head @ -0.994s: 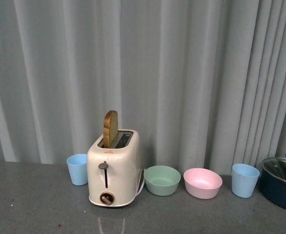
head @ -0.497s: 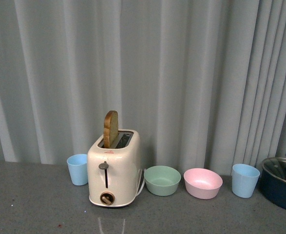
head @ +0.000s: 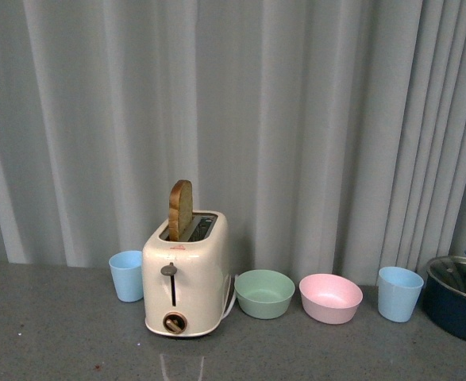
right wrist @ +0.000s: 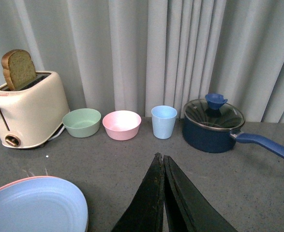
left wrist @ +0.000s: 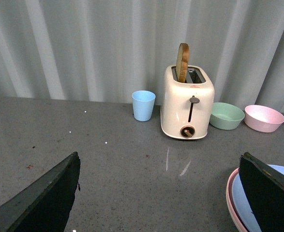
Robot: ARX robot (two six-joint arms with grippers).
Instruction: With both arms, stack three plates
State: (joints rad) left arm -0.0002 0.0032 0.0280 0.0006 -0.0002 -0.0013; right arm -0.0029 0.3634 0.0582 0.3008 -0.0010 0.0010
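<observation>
A light blue plate (right wrist: 35, 205) lies on top of a pink plate (right wrist: 16, 182) on the grey counter, only the pink rim showing. The same stack appears in the left wrist view, blue plate (left wrist: 243, 203) over pink rim (left wrist: 230, 198), partly behind one finger. My left gripper (left wrist: 159, 155) is open and wide apart, with bare counter between its fingers (left wrist: 45, 198) and the stack beside one of them. My right gripper (right wrist: 160, 157) is shut on nothing and sits beside the stack, not touching it. The front view shows neither plates nor arms.
Along the curtain stand a cream toaster (head: 186, 274) holding a bread slice (head: 180, 209), a light blue cup (head: 126, 275), a green bowl (head: 264, 294), a pink bowl (head: 330, 298), a second blue cup (head: 398, 293) and a lidded dark blue pot (right wrist: 213, 125) with a long handle.
</observation>
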